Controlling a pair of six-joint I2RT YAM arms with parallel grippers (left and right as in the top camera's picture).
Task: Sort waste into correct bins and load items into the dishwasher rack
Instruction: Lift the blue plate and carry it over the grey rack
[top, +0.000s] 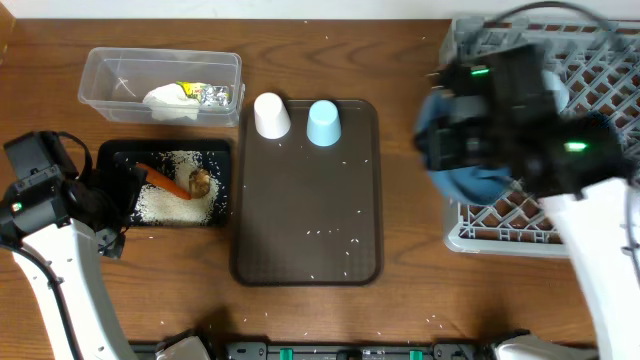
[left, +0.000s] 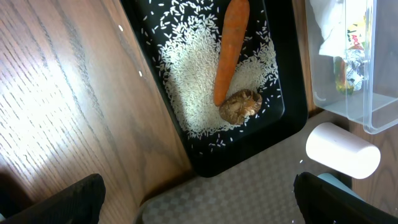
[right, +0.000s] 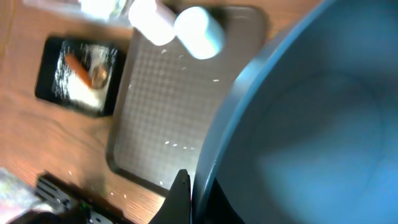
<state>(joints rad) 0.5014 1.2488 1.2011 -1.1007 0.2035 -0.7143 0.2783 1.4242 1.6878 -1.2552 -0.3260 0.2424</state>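
**A:** What is the right gripper (right: 189, 196) doing?

**B:** It is pinching the rim of the dark blue plate (right: 311, 124). In the wrist view one finger is pressing against the plate's edge, and the other is on the opposite side of the rim. From overhead, the plate is hanging over the left edge of the dishwasher rack (top: 600, 75), partly above the rack and partly above the table (top: 400, 320).

**A:** And the left gripper (left: 199, 202)?

**B:** It is hovering empty with its fingers (left: 68, 202) spread wide. It is looking down on the place where the black tray (left: 249, 146) and the brown serving tray (top: 300, 220) are lying side by side.

**A:** Where is the waste sitting?

**B:** The rice (left: 186, 87) is spreading across the floor of the black tray. The carrot (left: 229, 46) is lying on top of it, with its narrow tip just beside the brown food lump (left: 240, 104). The crumpled tissue (top: 168, 100) and the foil wrapper (top: 208, 95) are lying together in the clear tub (top: 110, 70), which is sitting just beyond the black tray.

**A:** And the cups?

**B:** The white cup (top: 271, 115) and the light blue cup (top: 324, 122) are standing side by side at the far end of the serving tray. They are near each other but apart, and the white one is on the tub's side. A few loose grains are lying scattered over the serving tray.
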